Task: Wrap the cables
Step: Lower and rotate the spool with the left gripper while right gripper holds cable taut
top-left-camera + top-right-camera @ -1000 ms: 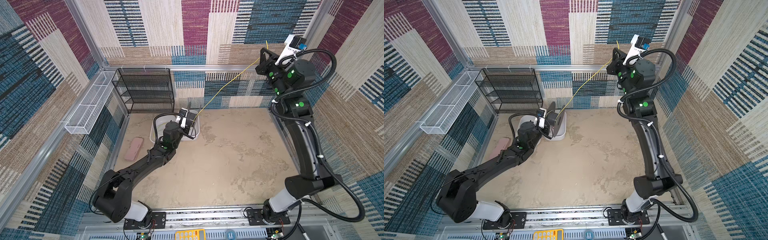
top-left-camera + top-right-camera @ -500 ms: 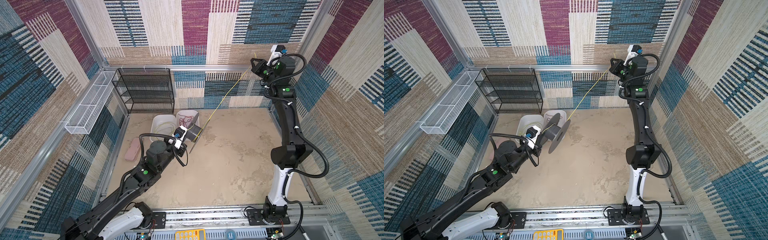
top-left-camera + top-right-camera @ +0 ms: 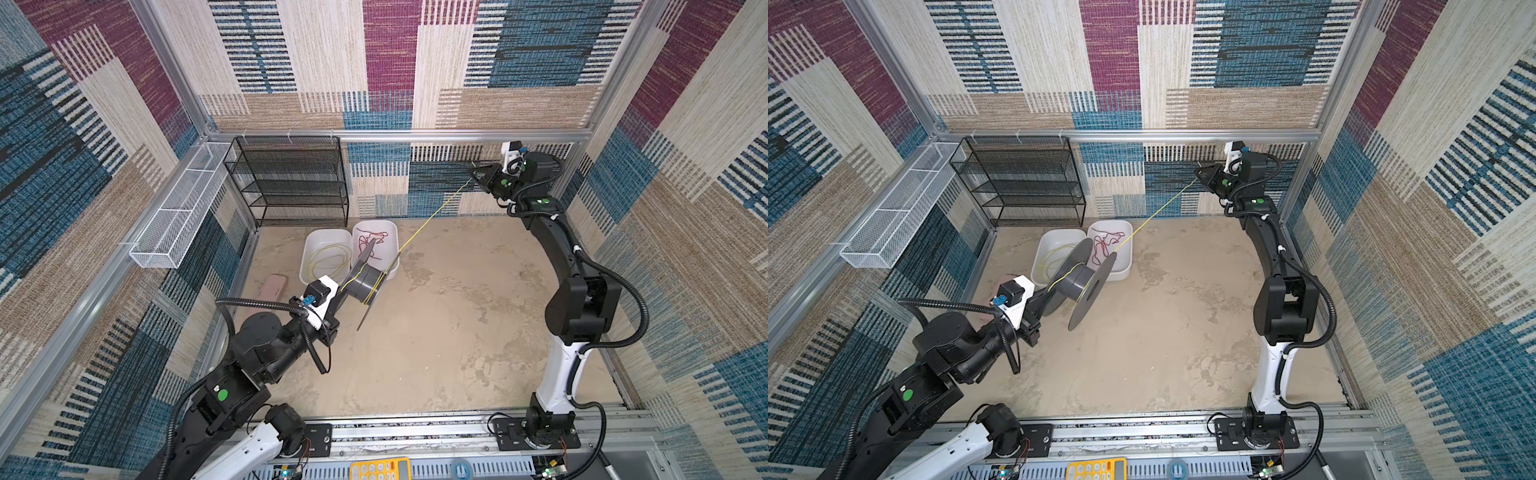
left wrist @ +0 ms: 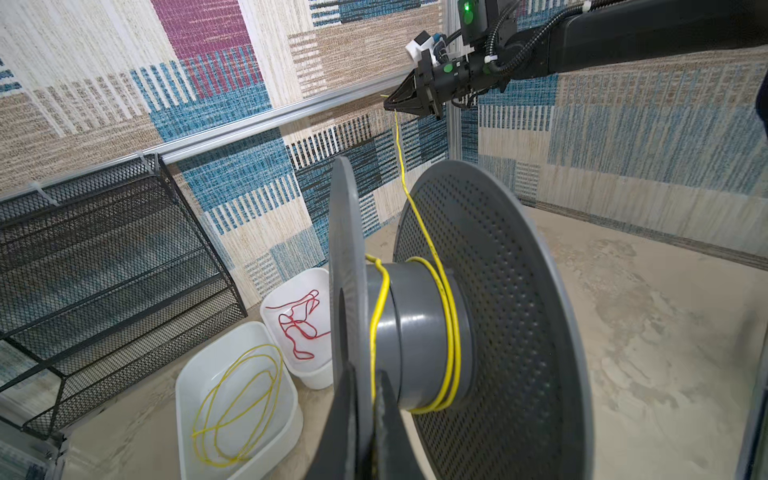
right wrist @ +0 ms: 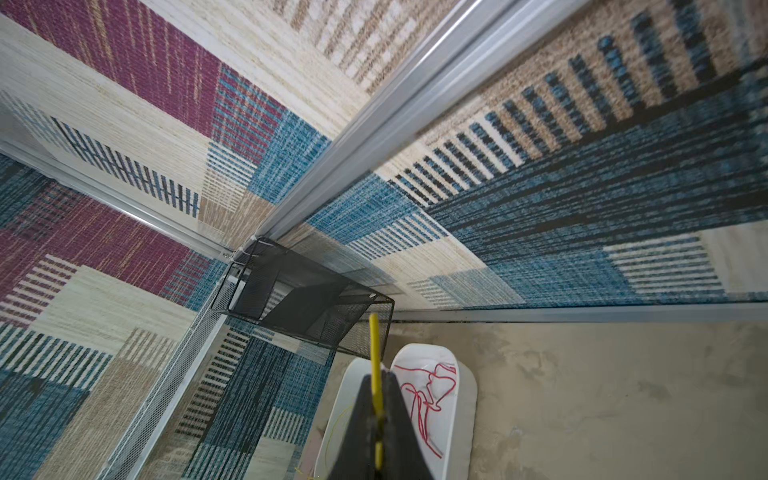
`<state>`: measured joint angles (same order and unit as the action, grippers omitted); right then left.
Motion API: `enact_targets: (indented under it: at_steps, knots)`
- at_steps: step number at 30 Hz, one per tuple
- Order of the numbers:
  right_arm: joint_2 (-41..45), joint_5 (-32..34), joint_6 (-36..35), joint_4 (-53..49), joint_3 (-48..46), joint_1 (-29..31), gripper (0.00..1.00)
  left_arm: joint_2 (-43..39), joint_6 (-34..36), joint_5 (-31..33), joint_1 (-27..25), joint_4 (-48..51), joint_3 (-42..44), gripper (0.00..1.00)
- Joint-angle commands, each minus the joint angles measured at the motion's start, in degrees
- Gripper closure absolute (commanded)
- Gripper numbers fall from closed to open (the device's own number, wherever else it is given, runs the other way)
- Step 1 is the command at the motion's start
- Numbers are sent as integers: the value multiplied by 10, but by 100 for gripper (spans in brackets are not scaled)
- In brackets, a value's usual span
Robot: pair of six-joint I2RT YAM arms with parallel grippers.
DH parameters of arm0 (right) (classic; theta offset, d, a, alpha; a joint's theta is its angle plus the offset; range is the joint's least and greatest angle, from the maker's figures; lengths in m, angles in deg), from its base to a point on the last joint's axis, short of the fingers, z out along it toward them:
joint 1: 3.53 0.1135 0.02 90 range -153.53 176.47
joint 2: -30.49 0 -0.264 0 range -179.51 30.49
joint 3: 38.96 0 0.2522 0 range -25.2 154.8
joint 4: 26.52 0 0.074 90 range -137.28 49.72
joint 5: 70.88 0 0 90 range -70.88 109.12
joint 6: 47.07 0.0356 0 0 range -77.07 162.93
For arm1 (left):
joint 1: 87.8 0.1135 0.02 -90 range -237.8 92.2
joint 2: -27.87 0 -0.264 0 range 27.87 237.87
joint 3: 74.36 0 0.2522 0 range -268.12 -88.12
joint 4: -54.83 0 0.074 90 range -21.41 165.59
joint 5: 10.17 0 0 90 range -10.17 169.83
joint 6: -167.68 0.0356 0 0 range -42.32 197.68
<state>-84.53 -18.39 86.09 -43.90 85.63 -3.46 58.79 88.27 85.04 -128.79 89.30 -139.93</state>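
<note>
Yellow cable point(image 3: 432, 216): one taut strand running from the right gripper down to the spool. In the left wrist view a few turns point(image 4: 455, 332) lie round the grey hub.
Cable end: a short tip point(image 5: 374, 332) stands out past the right gripper's fingertips.
Right gripper point(image 3: 476, 174): clenched on the yellow cable, raised close to the back wall, well apart from the spool.
Spool point(image 3: 368, 282): grey, two wide flanges, tilted, carried by the left gripper just in front of the tubs.
Left gripper point(image 4: 365, 374): clamped on the rim of the near flange. A strand of cable runs down beside that flange into the grip; whether it is pinched too cannot be told.
Second yellow cable point(image 4: 237, 407): loose loops lying in the left white tub point(image 4: 183, 382), well apart from both grippers.
Red cord point(image 4: 299, 328): tangled in the right white tub point(image 4: 270, 303).
Tubs: side by side, touching, on the table point(image 3: 457, 311) before the black mesh rack point(image 3: 291, 183).
</note>
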Motion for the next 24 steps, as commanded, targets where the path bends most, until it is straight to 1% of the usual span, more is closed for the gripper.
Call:
enact_targets:
  at_steps: [1, 6, 8, 11, 13, 19, 21, 24]
  knots:
    - [1, 206, 93, 186, -62, -29, 100, -30, -40, -30, 0, 57, -20, 100]
    - [32, 222, 250, 343, -205, -31, 100, -46, -65, -31, 0, 8, 0, 100]
    - [50, 247, 309, 412, -270, -31, 100, -42, -69, -33, 0, -10, 4, 100]
    - [74, 283, 374, 497, -348, -30, 100, -36, -79, -38, 0, -43, 13, 100]
    - [88, 308, 392, 527, -381, -30, 100, -33, -89, -41, 0, -63, 21, 100]
    - [135, 395, 408, 605, -482, -26, 100, -14, -131, -55, 0, -161, 54, 100]
    - [144, 408, 410, 604, -501, -26, 100, 1, -150, -65, 0, -207, 59, 100]
    - [152, 415, 393, 597, -530, -25, 100, 29, -183, -80, 0, -283, 57, 100]
